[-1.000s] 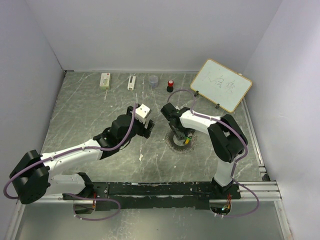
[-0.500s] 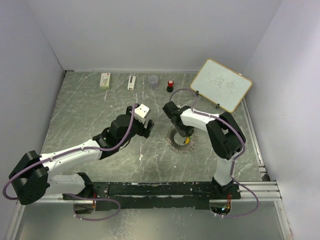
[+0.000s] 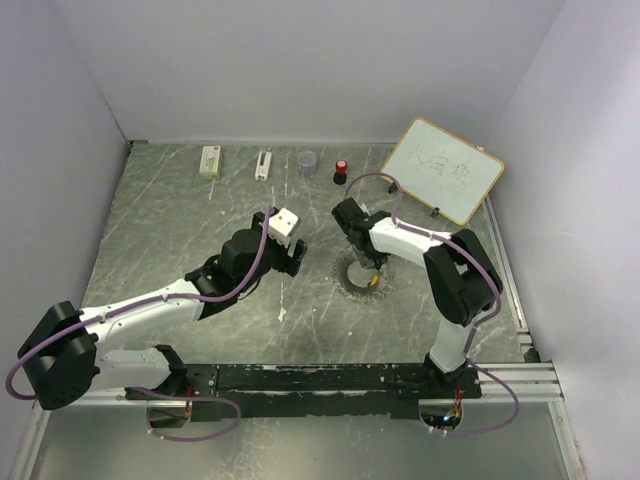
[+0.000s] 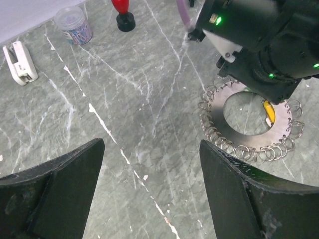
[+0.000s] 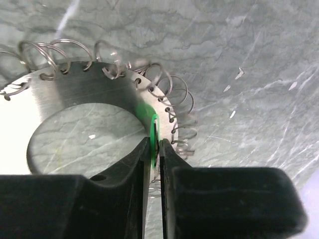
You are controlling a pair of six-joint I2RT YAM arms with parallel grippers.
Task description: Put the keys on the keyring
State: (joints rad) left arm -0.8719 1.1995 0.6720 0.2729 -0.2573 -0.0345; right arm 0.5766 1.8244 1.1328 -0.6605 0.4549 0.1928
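Pinching one green key (image 5: 151, 130) edge-on, the right gripper (image 5: 155, 145) holds it at three o'clock of the single keyring's (image 5: 75, 92) hole. One yellow key (image 4: 269, 112) lies inside that hole. The left gripper (image 4: 151, 149) gapes empty at the ring's nine o'clock, seen from above.

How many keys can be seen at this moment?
2. The green key is pinched in the right gripper over the keyring; the yellow-orange key lies at the edge of its central hole. More could be hidden beneath the gripper.
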